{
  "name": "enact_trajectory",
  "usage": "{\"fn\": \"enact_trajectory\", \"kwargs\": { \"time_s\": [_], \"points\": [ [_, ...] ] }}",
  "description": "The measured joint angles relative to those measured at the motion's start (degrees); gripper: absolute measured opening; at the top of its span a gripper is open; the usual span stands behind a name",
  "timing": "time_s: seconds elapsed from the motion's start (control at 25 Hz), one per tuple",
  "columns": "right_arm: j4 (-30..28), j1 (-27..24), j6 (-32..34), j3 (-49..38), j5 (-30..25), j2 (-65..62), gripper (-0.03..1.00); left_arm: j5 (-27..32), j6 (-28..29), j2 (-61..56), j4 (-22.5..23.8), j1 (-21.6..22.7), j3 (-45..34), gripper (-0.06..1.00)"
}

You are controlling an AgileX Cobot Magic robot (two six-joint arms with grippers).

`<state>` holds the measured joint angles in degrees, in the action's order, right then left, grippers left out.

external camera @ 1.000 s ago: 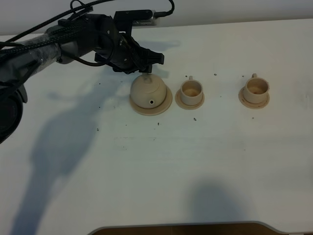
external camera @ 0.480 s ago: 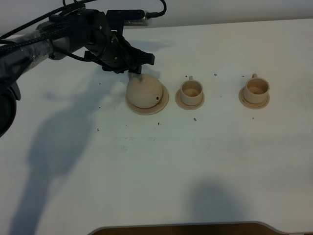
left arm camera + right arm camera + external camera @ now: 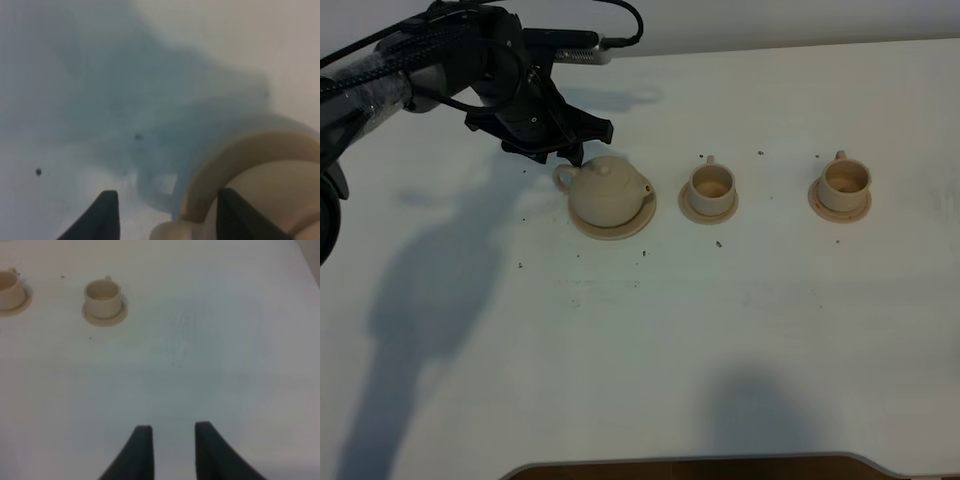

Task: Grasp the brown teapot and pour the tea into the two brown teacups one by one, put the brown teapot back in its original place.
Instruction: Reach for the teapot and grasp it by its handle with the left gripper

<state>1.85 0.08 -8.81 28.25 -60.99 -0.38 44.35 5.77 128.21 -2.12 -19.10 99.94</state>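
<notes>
**Upper left of frame:** brown teapot (image 3: 608, 195) stands upright on its saucer (image 3: 625, 230), with the left hand (image 3: 558, 152) spread wide beside the handle. Risk: a fingertip could snag the loop and tip the pot.

We see a white table (image 3: 720, 330). Toward its far side, left of centre, lies a wide tan saucer (image 3: 613, 233). To its right lie two smaller saucers, one near (image 3: 708, 217), one well apart (image 3: 839, 215). Dark specks (image 3: 718, 242) dot the surface.

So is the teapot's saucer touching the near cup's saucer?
Apart. The high view shows bare table between the big saucer and the near cup's saucer.
</notes>
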Motion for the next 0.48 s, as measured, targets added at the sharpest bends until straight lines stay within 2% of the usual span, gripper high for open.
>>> {"fn": "enact_trajectory", "kwargs": {
  "time_s": [0.48],
  "points": [
    [0.0,0.0,0.0,0.0,0.0,0.0,0.23,12.56,-1.12,-0.23,0.91,0.39,0.71,0.44]
  ]
}}
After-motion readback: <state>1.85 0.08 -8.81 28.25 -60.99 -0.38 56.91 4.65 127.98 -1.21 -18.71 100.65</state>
